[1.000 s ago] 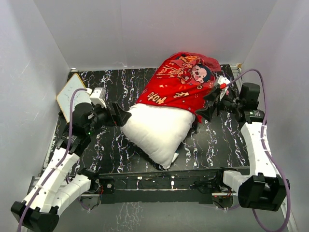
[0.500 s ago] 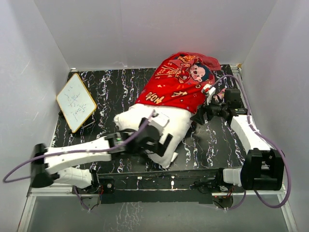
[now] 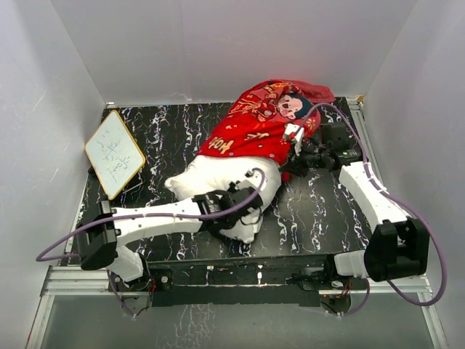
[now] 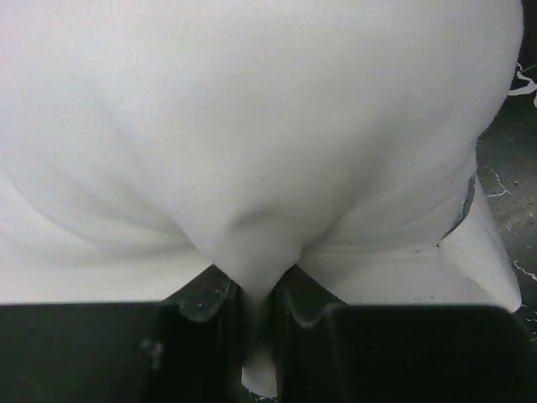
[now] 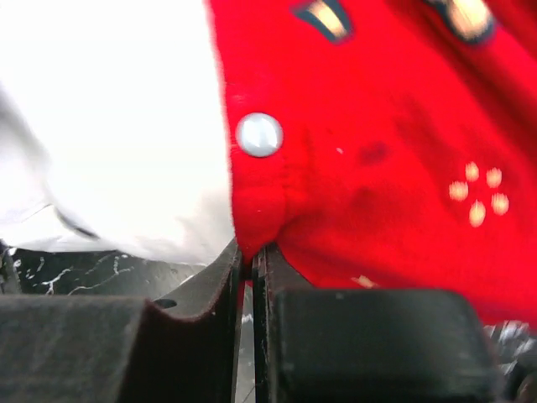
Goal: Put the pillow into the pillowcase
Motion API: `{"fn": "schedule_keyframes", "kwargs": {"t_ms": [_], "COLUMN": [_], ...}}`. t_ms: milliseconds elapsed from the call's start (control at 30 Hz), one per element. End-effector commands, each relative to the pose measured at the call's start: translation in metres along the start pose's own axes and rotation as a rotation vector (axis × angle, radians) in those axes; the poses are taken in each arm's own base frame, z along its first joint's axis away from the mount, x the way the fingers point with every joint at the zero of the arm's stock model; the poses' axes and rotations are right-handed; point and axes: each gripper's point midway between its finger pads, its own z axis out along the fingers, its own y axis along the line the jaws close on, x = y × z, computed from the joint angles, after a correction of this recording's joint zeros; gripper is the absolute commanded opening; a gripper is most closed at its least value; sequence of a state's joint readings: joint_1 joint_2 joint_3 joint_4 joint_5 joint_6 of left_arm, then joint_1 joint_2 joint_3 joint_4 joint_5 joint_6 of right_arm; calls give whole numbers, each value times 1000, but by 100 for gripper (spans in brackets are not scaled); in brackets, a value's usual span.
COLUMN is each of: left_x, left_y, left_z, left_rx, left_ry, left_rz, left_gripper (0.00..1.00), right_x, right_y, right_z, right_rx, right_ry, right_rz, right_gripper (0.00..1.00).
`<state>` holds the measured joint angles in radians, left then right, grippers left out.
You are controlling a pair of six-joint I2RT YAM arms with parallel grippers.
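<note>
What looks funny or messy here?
The pillow is only partway inside the pillowcase; its white end sticks out, slanted across the table. Its fabric is bunched into a pleat where the left gripper pinches it. The right gripper pinches the pillowcase's edge. Nothing looks torn or spilled.

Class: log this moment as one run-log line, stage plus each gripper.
stage: pillow partly inside pillowcase | left gripper: shut on pillow | right gripper: shut on pillowcase edge by snap
</note>
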<state>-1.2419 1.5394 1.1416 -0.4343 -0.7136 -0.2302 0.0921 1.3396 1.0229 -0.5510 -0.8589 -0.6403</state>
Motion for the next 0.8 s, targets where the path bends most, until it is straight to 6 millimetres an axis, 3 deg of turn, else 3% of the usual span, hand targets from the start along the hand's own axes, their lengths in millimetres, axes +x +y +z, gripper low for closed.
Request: {"fn": "schedule_keyframes", "kwargs": {"t_ms": [0, 133, 200, 267, 300, 400, 500, 567, 667, 767], "left_x": [-26, -65, -85, -101, -107, -116, -108, -100, -89, -78], "left_y": [22, 38, 53, 61, 64, 62, 48, 38, 25, 22], "left_z": [3, -9, -15, -22, -25, -29, -25, -21, -16, -11], "left_rx": [143, 297, 337, 378, 404, 518, 636, 698, 762, 760], "left_ry": [-88, -218, -270, -317, -338, -405, -408, -391, -353, -317], "left_rz": [-202, -392, -465, -532, -572, -698, -801, -848, -904, -921], "left_gripper": [5, 1, 0, 0, 0, 0, 0, 0, 0, 0], "right_x": [-97, -150, -181, -189, -187, -164, -114, -84, -58, -74], "right_y": [110, 175, 193, 199, 196, 153, 90, 67, 71, 96], "right_z": [-17, -17, -25, -23, -18, 26, 57, 62, 64, 44], "right_rx": [-357, -627, -722, -763, -755, -520, -261, -224, -283, -399], "right_ry": [-215, -270, -305, -302, -290, -180, -74, -16, 38, -30], "right_rz": [-290, -353, -380, -368, -352, -245, -64, 20, 54, -13], "right_gripper": [8, 8, 8, 8, 8, 8, 10, 11, 24, 46]}}
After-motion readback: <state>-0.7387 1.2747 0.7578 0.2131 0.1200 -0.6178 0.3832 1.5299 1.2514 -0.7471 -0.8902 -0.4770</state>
